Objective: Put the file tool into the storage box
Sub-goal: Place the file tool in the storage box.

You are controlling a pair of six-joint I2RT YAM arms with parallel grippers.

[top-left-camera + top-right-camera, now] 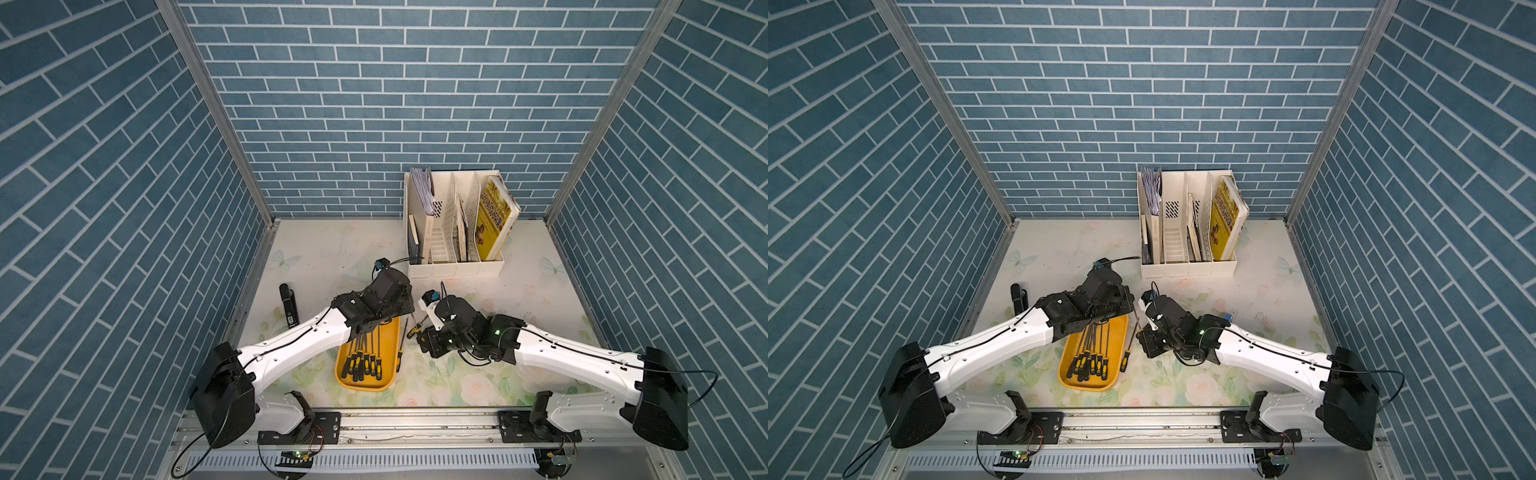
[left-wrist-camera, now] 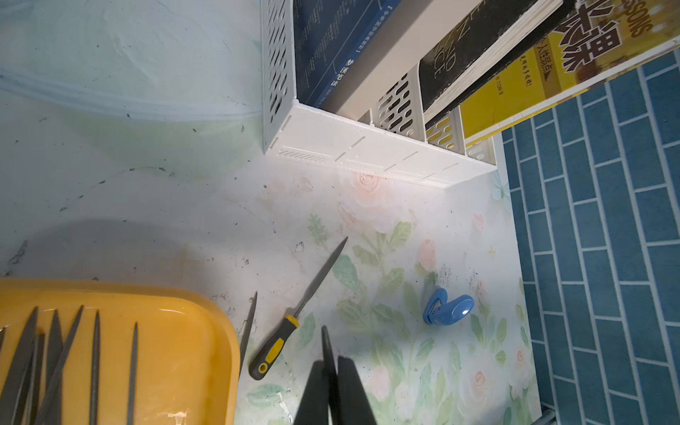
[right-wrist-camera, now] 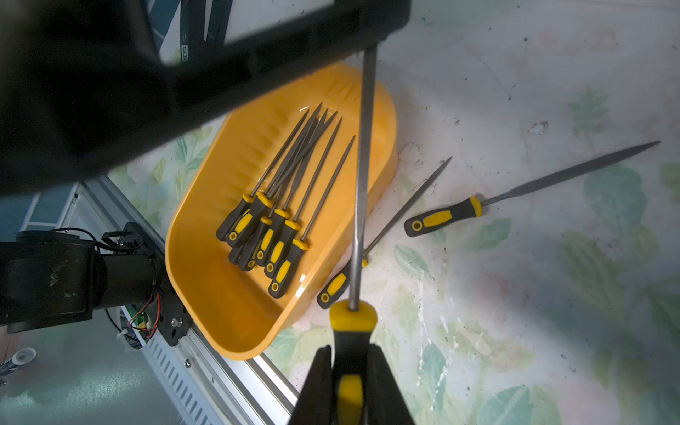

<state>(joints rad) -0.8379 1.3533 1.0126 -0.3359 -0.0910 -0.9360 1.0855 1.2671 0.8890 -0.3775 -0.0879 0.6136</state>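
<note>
My right gripper (image 3: 351, 349) is shut on the black-and-yellow handle of a file tool (image 3: 362, 165). The file's grey blade runs up to my left gripper (image 2: 331, 362), which is shut on the blade's tip (image 2: 325, 340). In both top views the held file (image 1: 411, 324) (image 1: 1140, 318) spans the gap between the two grippers, just right of the storage box's far end. The storage box (image 1: 365, 384) (image 3: 206, 294) is a shallow yellow-orange tray holding several files (image 3: 276, 228). One file (image 3: 441, 217) lies loose on the table. Another file (image 3: 336, 287) lies against the tray's right side.
A tall white desk organiser (image 1: 455, 266) with books stands at the back right. A small blue clip-like object (image 2: 447, 311) lies on the floral table cover to the right. A black device (image 1: 289, 305) lies by the left wall. Blue brick walls enclose three sides.
</note>
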